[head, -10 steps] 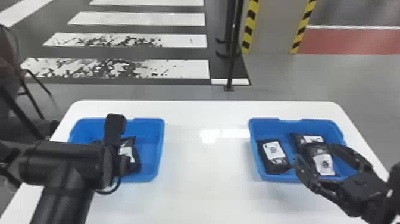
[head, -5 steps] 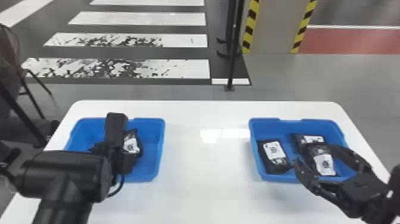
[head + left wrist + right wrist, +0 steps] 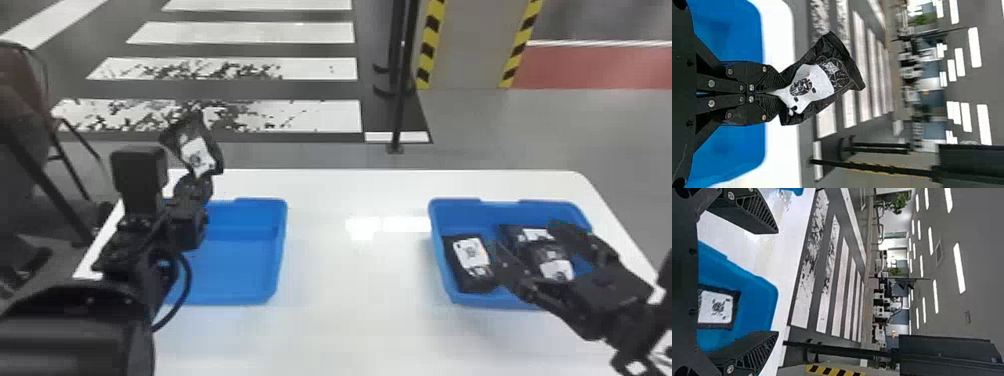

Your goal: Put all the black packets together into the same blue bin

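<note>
My left gripper (image 3: 196, 186) is raised above the left blue bin (image 3: 245, 255), shut on a black packet (image 3: 192, 145) that sticks up from its fingertips. In the left wrist view the left gripper (image 3: 774, 93) pinches one end of that packet (image 3: 817, 80), whose white label faces the camera. Over the right blue bin (image 3: 440, 220) my right gripper (image 3: 525, 240) stands open. That bin holds one black packet (image 3: 470, 260) at its left side and two more, one (image 3: 552, 265) lying against another (image 3: 530, 234). In the right wrist view the right gripper (image 3: 777, 282) has its fingers wide apart.
Both bins stand on a white table (image 3: 350, 285), with a wide stretch of tabletop between them. Beyond the far edge a thin black post (image 3: 398, 100) rises from the floor, and a dark chair (image 3: 30, 120) is at the far left.
From inside the left bin, my left gripper has come up with the black packet in its fingers. The right arm has started to rise slightly.
</note>
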